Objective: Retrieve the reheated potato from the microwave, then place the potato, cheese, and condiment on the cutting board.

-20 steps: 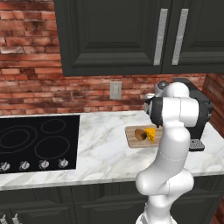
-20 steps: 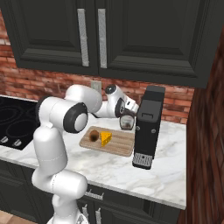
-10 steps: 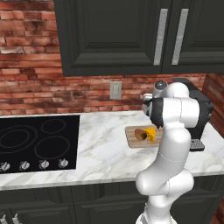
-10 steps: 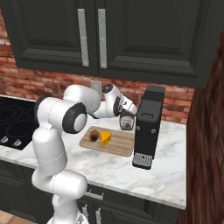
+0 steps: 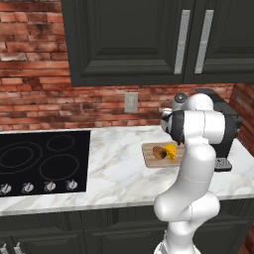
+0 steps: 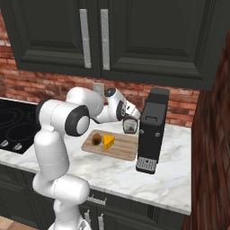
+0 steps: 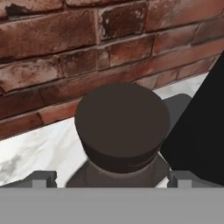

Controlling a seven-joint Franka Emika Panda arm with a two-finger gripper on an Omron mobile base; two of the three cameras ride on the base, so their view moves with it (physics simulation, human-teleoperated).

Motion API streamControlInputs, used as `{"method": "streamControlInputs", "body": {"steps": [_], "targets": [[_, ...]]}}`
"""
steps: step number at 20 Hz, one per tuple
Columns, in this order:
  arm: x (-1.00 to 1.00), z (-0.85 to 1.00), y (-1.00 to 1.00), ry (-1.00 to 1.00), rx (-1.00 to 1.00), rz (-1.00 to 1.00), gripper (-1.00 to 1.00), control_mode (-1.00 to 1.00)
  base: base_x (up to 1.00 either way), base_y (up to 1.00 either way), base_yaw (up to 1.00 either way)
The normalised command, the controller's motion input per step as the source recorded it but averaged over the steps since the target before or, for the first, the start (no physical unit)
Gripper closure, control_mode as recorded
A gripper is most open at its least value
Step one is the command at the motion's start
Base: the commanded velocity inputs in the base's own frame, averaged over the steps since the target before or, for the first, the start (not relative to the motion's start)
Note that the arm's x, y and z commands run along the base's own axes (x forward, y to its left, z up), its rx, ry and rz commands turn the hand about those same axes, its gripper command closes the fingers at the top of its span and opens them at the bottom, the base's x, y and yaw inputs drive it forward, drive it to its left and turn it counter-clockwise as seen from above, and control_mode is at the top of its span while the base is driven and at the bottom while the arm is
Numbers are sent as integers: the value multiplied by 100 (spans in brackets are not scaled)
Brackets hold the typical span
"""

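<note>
The brown potato (image 6: 96,139) and the yellow cheese (image 6: 108,142) wedge lie side by side on the wooden cutting board (image 6: 126,147); the left base view shows the same potato (image 5: 158,152), cheese (image 5: 171,152) and board (image 5: 149,161). Just behind the board's far right corner, the dark condiment bottle (image 6: 130,127) stands on the counter beside the coffee machine. My gripper (image 6: 129,122) is down over it and open. In the hand view the bottle's round cap (image 7: 121,122) sits between the two fingertips (image 7: 43,177), my gripper (image 7: 112,177) straddling its shoulders. The microwave is out of view.
A tall black coffee machine (image 6: 151,129) stands right beside the bottle, close to my hand. The brick wall (image 7: 65,61) rises directly behind the bottle. A black cooktop (image 5: 42,161) is set in the counter to the left. Dark cabinets (image 5: 149,39) hang overhead.
The arm has shifted only slightly at the bottle. The potato and the cheese have stayed put on the board.
</note>
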Motion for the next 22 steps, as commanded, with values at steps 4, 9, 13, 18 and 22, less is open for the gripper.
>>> {"method": "streamControlInputs", "body": {"steps": [4, 9, 13, 18, 22], "targets": [[-1, 0, 0, 0, 0, -5, -100, -100, 0, 0, 0], [0, 0, 0, 3, 0, -19, -100, -100, 0, 0, 0], [0, -2, 3, 7, 0, -20, -100, -100, 0, 0, 0], [0, -16, 5, 5, 0, -13, -100, -100, 0, 0, 0], [-12, -15, -8, 0, 0, -1, -100, -100, 0, 0, 0]]}}
